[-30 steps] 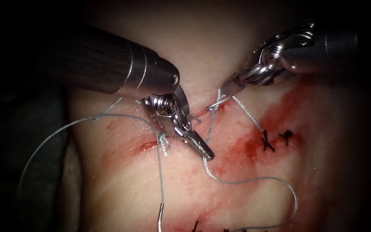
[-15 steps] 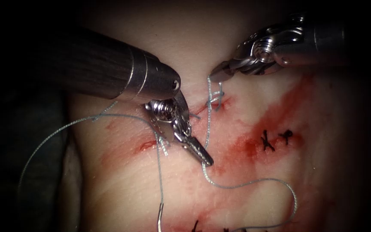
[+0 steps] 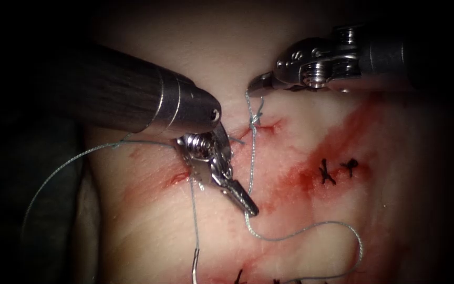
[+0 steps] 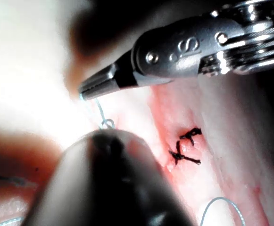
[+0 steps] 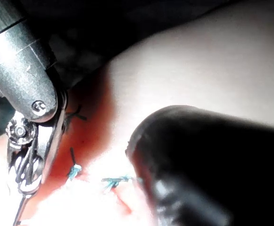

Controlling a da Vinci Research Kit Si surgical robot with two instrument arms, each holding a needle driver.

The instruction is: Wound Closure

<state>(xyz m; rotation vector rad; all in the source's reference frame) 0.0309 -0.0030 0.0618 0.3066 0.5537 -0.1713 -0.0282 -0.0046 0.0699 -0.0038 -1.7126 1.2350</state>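
Pale blue-grey thread (image 3: 251,158) is held by both tools over the tissue (image 3: 300,247). The right tool (image 3: 253,87) is seen above the cut (image 3: 261,128), its jaws closed on the thread's short end just over a knot (image 3: 255,122) that sits at the cut; the same closed jaw tips and the thread under them are seen in the left wrist view (image 4: 87,89). The left tool (image 3: 250,206) is seen below and slightly left of that knot, its jaws closed on the thread at their tip, so that the strand is stretched nearly straight between knot and tip. From the left tool's tip the thread is carried on in a slack loop to the right across red fluid (image 3: 295,181). The needle (image 3: 196,265) is seen lying free on the tissue at the lower edge of the endoscope view, left of the left tool, held by neither tool; whether its point is in the tissue cannot be told. Dark older stitches (image 3: 336,171) are seen to the right, well apart from both tools.
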